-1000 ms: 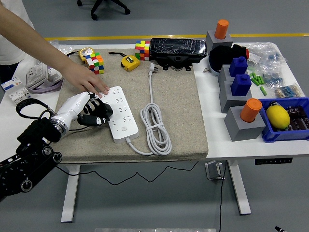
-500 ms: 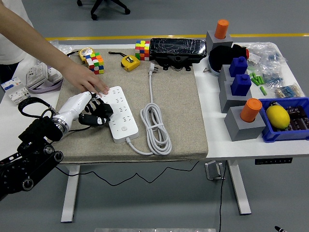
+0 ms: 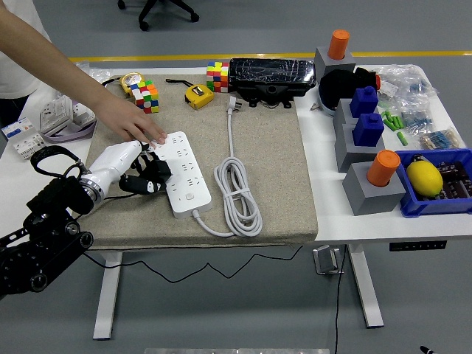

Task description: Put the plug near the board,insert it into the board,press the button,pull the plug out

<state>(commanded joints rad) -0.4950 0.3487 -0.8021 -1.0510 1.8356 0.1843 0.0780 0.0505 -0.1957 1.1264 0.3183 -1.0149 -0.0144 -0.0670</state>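
A white power strip (image 3: 184, 173) lies on the beige mat (image 3: 273, 169), its long cable coiled to the right (image 3: 240, 195). The white plug (image 3: 233, 105) rests at the mat's far edge, unplugged. My left hand (image 3: 147, 173) sits against the strip's left side, black fingers curled beside it, holding a black plug. A person's hand (image 3: 136, 125) reaches in from the upper left and presses fingertips on the strip's far left corner. My right hand is out of view.
Two colour cubes (image 3: 145, 96) (image 3: 217, 75), a yellow tape measure (image 3: 198, 96) and a black case (image 3: 271, 77) line the mat's far edge. Grey and blue blocks with orange cylinders (image 3: 372, 173) and a blue bin (image 3: 439, 181) fill the right side.
My left arm has barely moved. The person's hand stays on the strip's corner.
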